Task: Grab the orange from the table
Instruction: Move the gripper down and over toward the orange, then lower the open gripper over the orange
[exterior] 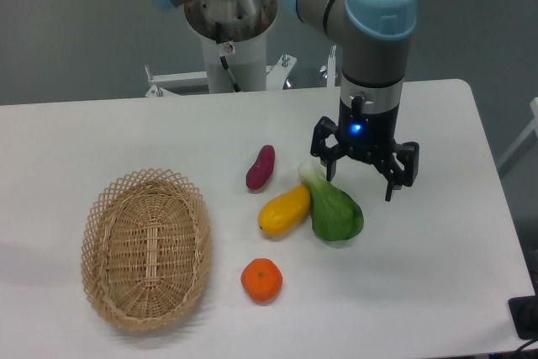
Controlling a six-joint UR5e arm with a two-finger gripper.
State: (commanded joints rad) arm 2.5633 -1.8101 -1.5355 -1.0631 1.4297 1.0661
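The orange (261,281) is a small round bright-orange fruit lying on the white table (437,275) near its front edge, just right of the basket. My gripper (360,180) hangs open above the table at centre right, well up and to the right of the orange, with nothing between its fingers. Its fingertip on the left of the picture is close to the stalk end of the green vegetable.
A woven wicker basket (146,246) sits at the left. A yellow mango-like fruit (284,210) and a green leafy vegetable (333,208) lie between the gripper and the orange, and a purple sweet potato lies behind the orange. The arm's base (231,18) stands behind the table.
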